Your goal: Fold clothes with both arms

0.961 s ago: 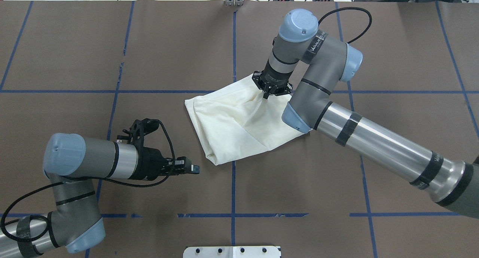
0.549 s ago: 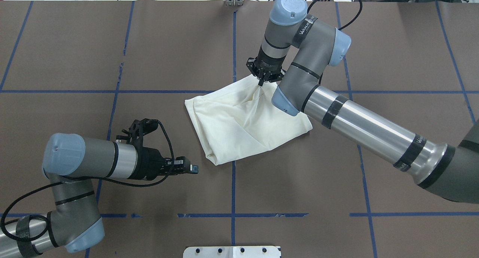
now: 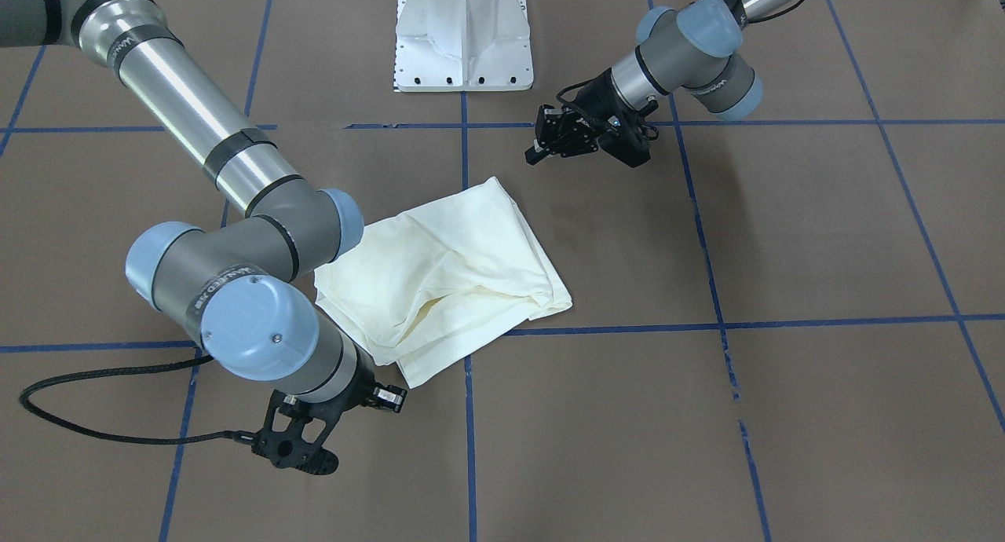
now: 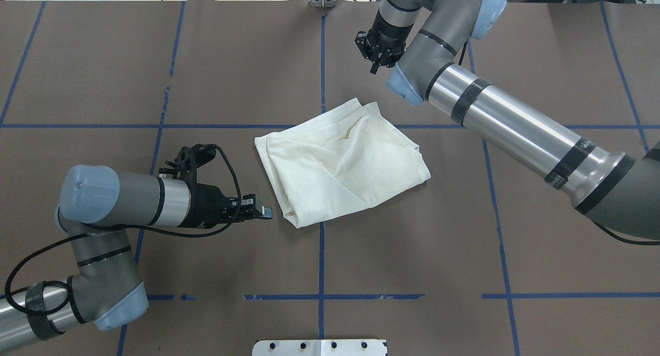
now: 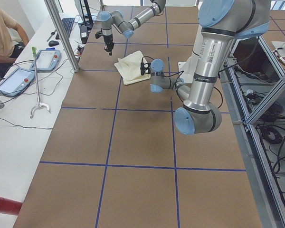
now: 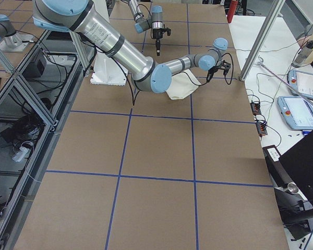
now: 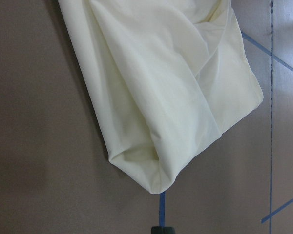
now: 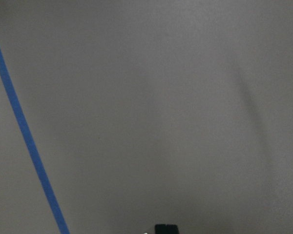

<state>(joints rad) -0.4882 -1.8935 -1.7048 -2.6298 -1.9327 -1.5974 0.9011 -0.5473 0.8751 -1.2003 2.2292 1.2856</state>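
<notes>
The cream shirt (image 4: 340,162) lies folded into a rough square at the table's middle, plain side up, with no print showing. It also shows in the front view (image 3: 447,275) and in the left wrist view (image 7: 161,87). My right gripper (image 4: 373,67) hangs above bare table beyond the shirt's far edge, apart from it, and looks shut and empty. In the front view its fingers are mostly hidden behind the wrist (image 3: 314,369). My left gripper (image 4: 260,212) slants down just left of the shirt's near corner, close but not touching, and looks shut and empty.
The brown table cover (image 4: 154,77) carries blue tape lines (image 4: 321,253). The white pedestal base (image 3: 463,35) stands at the robot's edge. A person, tablets and cables are on a side bench beyond the far edge (image 5: 19,71).
My right gripper lifted off the shirt's far part and moved away beyond its far edge. The raised fabric dropped flat. My left gripper crept nearer the shirt's near corner.
</notes>
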